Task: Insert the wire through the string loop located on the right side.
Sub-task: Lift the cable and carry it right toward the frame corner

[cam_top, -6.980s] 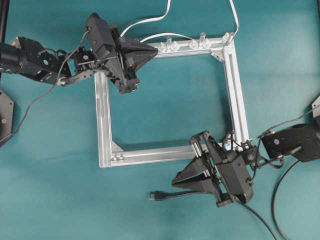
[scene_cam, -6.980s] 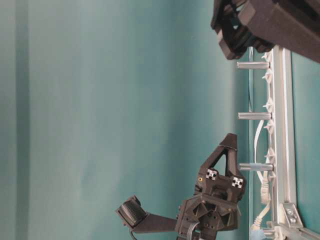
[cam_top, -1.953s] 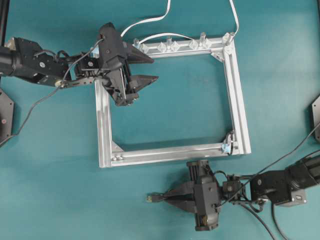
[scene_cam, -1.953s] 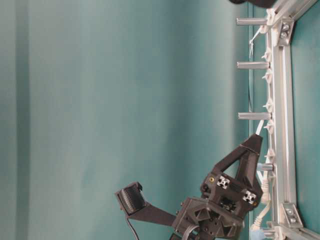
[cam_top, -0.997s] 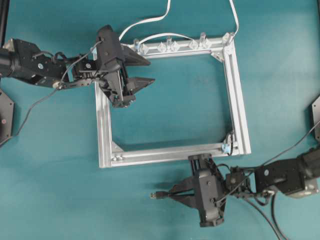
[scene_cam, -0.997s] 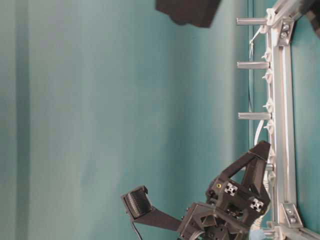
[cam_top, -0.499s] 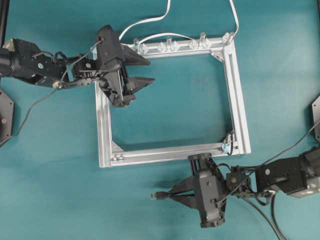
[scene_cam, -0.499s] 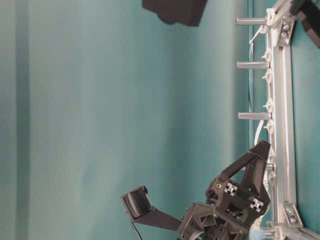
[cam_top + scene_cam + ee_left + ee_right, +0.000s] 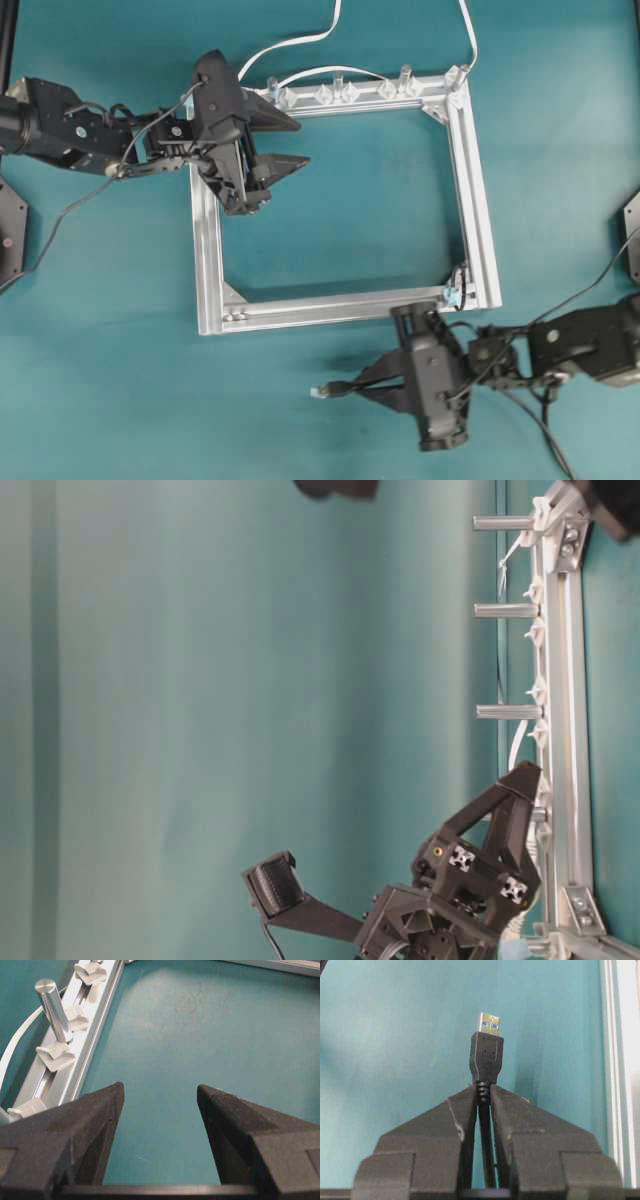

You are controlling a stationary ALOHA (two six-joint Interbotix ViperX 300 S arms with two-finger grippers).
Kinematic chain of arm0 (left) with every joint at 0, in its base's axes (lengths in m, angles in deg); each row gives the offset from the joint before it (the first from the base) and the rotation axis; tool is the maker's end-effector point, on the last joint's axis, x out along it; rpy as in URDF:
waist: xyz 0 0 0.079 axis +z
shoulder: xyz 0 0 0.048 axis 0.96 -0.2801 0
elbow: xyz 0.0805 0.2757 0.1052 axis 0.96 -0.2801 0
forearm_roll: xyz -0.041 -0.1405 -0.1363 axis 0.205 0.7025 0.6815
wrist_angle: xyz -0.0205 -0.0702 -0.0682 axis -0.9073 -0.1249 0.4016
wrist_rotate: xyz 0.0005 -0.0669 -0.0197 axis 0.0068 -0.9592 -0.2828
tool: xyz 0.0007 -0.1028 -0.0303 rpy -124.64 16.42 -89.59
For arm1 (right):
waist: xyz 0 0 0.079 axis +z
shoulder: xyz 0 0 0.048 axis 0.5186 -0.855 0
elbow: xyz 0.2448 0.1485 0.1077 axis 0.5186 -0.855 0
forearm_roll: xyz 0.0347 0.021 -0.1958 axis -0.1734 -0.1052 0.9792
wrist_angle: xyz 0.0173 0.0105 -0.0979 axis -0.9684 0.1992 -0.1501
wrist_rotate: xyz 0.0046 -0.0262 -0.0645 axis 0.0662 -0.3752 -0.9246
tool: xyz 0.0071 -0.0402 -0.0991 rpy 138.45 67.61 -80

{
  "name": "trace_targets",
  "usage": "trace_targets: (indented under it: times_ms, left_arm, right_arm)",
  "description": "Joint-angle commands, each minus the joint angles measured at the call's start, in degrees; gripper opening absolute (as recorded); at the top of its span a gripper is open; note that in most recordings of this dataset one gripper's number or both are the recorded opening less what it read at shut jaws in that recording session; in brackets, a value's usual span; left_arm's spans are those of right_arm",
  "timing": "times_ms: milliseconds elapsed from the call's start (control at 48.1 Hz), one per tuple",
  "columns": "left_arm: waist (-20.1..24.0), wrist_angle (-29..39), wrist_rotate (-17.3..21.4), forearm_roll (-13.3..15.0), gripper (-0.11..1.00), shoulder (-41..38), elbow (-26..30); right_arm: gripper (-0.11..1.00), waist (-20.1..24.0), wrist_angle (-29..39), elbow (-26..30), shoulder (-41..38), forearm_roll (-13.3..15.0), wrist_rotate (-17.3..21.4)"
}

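Note:
The wire (image 9: pixel 340 387) is a thin black cable ending in a black plug (image 9: pixel 487 1057) with a metal tip. My right gripper (image 9: pixel 356 384) is shut on it just behind the plug, seen close up in the right wrist view (image 9: pixel 484 1091). The plug points left over the teal mat, below the frame's bottom rail. The string loop (image 9: pixel 456 284) with its pale blue bit hangs at the frame's bottom right corner, up and to the right of the plug. My left gripper (image 9: pixel 301 142) stands open and empty inside the frame's top left corner (image 9: pixel 160 1090).
A square aluminium frame (image 9: pixel 475 190) lies on the teal mat. Metal posts (image 9: pixel 52 1005) and clear clips (image 9: pixel 340 92) line its top rail. White cables (image 9: pixel 300 42) run off from the top rail. The frame's rail (image 9: pixel 620 1060) passes close by my right gripper.
My right gripper has moved a little lower with the wire, its body swinging slightly. The left gripper has moved lower and to the side, and opened wider.

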Motion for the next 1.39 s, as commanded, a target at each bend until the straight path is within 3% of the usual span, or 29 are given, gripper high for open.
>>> trace_targets:
  times_ms: [0,810,1371]
  left_arm:
    - [-0.2,-0.3,-0.2,0.0,0.65,0.7,1.1]
    - [-0.2,1.5,-0.3,0.0,0.65,0.7,1.5]
    - [-0.2,4.0,-0.3,0.1,0.65,0.7,1.6]
  right_arm:
    - [0.12,0.6,-0.3,-1.8,3.8,0.1,0.0]
    - [0.12,3.5,0.9,-19.5,18.9,0.1,0.0]
    - [0.12,3.5,4.5,-32.3,35.0,0.1,0.0]
